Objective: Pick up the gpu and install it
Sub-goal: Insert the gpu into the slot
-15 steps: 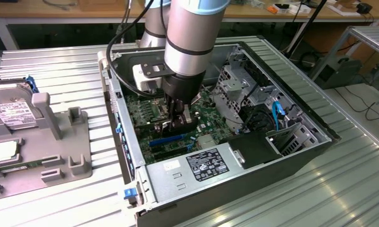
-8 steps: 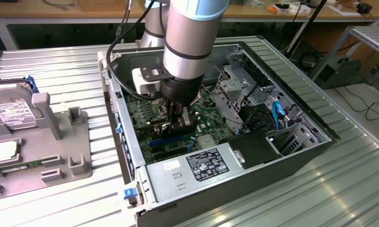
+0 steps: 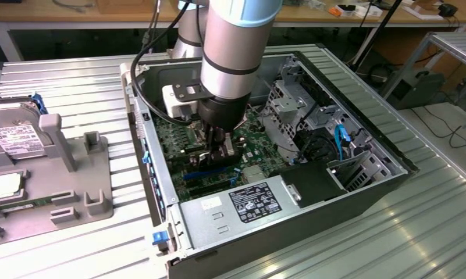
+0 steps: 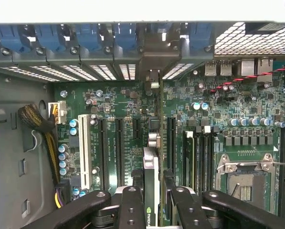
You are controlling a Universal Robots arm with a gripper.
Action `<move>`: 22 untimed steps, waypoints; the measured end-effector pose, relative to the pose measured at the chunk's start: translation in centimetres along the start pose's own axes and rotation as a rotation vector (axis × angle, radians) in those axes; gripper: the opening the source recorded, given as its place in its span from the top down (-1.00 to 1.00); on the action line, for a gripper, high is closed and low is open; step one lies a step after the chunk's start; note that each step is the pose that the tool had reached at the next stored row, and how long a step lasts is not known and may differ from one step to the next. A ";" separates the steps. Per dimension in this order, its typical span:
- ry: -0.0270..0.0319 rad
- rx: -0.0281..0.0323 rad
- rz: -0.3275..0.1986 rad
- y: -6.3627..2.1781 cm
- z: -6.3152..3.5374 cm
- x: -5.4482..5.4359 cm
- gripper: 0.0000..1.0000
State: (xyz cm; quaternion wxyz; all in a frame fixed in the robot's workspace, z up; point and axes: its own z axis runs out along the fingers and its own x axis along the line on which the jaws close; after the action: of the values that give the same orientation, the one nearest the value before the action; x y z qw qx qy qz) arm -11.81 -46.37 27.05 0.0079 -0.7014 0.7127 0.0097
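While the black two-finger gripper (image 4: pixel 151 200) pinches the thin grey gpu card (image 4: pixel 151 191) edge-on (upright), green motherboard (image 4: pixel 218 143) lies at 12 o'clock.

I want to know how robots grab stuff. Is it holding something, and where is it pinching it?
Yes: the gripper holds the gpu edge-on, its fingers pinching the card's two flat faces at its upper edge.

gpu (image 4: pixel 151 191) in gripper (image 4: pixel 152 200), inside computer case (image 3: pixel 388 174); above motherboard (image 4: pixel 123 129)

Even, bright overhead light; glare on the ribbed metal table (image 3: pixel 419 232); the motherboard (image 4: pixel 128 138) beyond the pincer stays sharp.
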 end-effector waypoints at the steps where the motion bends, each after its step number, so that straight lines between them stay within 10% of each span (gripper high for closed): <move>1: 0.0000 0.0000 0.000 0.00 0.00 0.0 0.47; 6: 0.0002 -0.0233 0.000 -0.03 0.01 0.0 0.47; 22: 0.0003 -0.0235 0.001 -0.02 0.52 -0.1 0.47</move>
State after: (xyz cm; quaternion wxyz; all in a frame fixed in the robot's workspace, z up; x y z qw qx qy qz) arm -11.78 -46.22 26.54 -0.0004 -0.7012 0.7127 0.0179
